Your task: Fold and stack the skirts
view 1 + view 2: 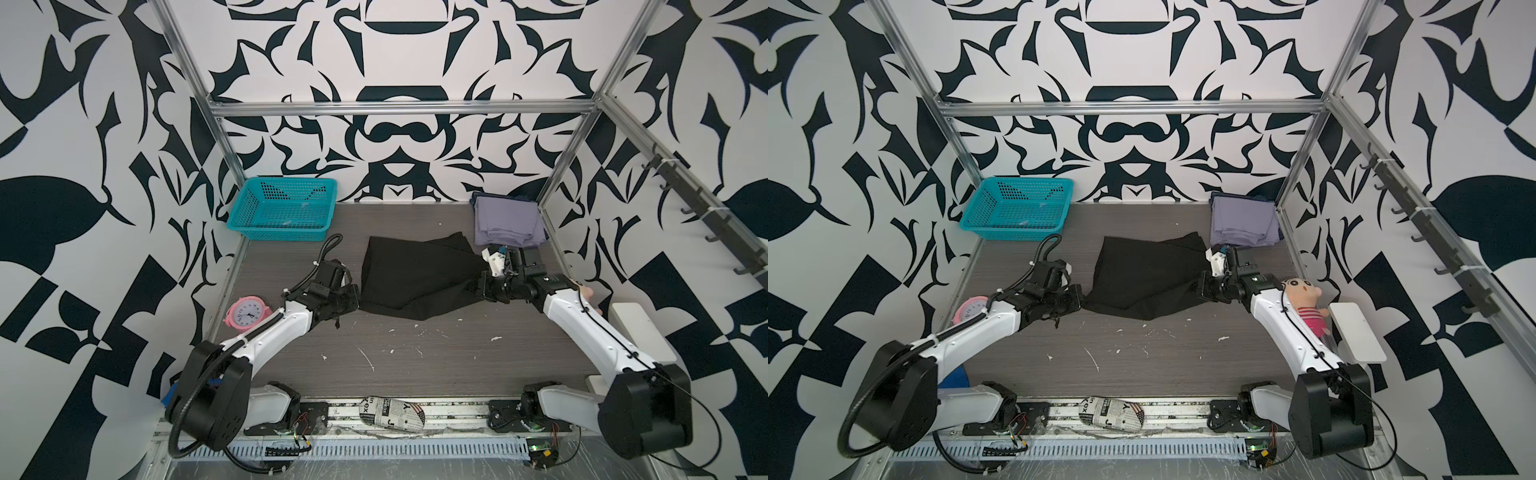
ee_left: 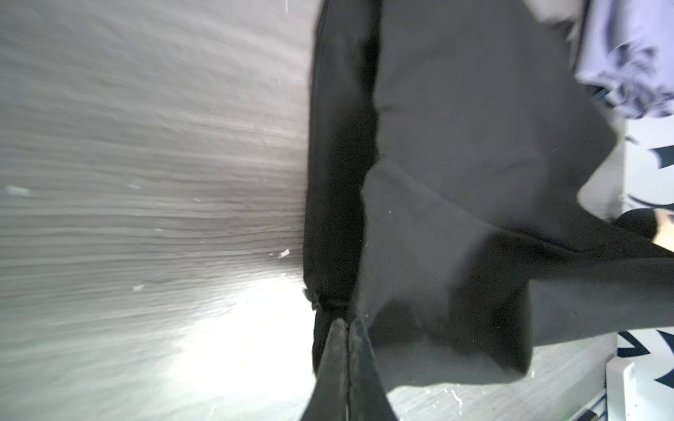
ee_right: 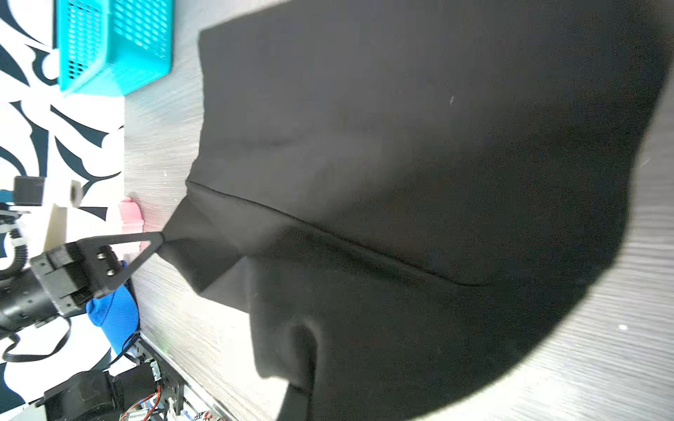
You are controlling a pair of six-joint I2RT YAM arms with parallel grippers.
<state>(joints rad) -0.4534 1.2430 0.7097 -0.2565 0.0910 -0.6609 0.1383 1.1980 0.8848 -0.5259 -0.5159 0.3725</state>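
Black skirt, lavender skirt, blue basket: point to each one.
Black skirt [image 1: 415,274], in a top view, middle of the cloth.
Lavender skirt [image 1: 509,222], in a top view, folded top layer.
Blue basket [image 1: 282,233], in a top view, front wall.

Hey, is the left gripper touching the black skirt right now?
Touching. In the right wrist view the left gripper is shut on a corner of the black skirt, with the cloth pulled to a point at its tips.

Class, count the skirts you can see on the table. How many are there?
3. The black skirt lies mid-table; the lavender skirt sits folded in the far right corner; a dark blue skirt peeks out beneath it, mostly hidden.
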